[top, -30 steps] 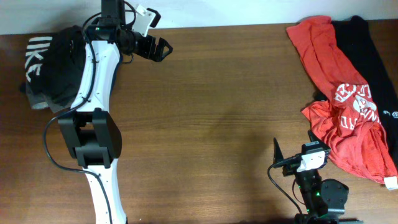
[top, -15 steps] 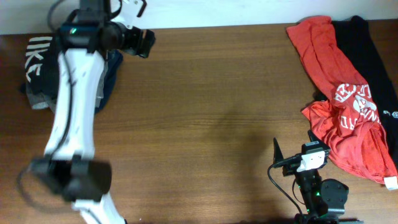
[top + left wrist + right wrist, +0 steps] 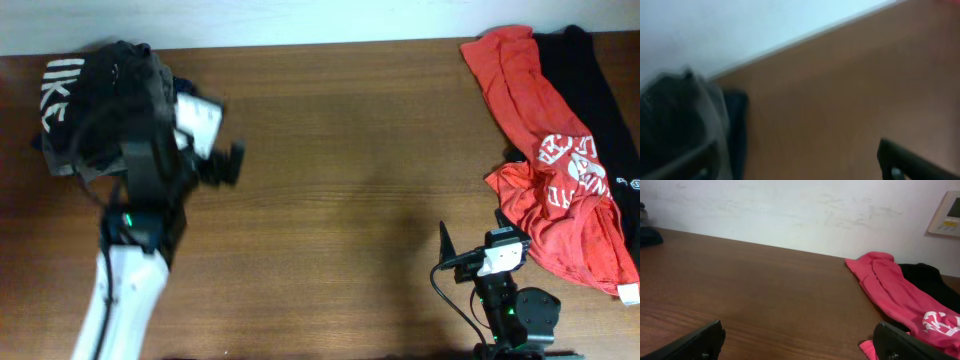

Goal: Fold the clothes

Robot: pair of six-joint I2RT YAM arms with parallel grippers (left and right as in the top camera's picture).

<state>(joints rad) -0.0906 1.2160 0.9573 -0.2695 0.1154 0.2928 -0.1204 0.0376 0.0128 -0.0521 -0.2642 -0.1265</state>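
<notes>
The soft black cotton T-shirt with big white block lettering (image 3: pixel 60 92) lies in a compact heap at the far left corner of the brown wooden tabletop (image 3: pixel 350 150). A grey edge and a little navy cloth show under it. I judge that this corner is the place for finished pieces, so that the middle can serve for spreading.

The left fingers (image 3: pixel 232 163) hang just beside this heap, spread wide and grasping nothing (the picture is smeared here, so I cannot tell finer detail).

At the opposite side, the crumpled red jersey shirt with a white round print (image 3: pixel 545 150) lies in loose ridges. It touches a long black cloth garment (image 3: pixel 600 90) and, it seems, lies partly over it. Both look thin, limp and matte, and I expect they will sag and slide when lifted. They are not yet folded.

The right fingers (image 3: pixel 702 341), dark and hard, are released too. They are wide apart and well above bare wood, near the red shirt's lower hem but not touching it, probably parked for the next pick.
</notes>
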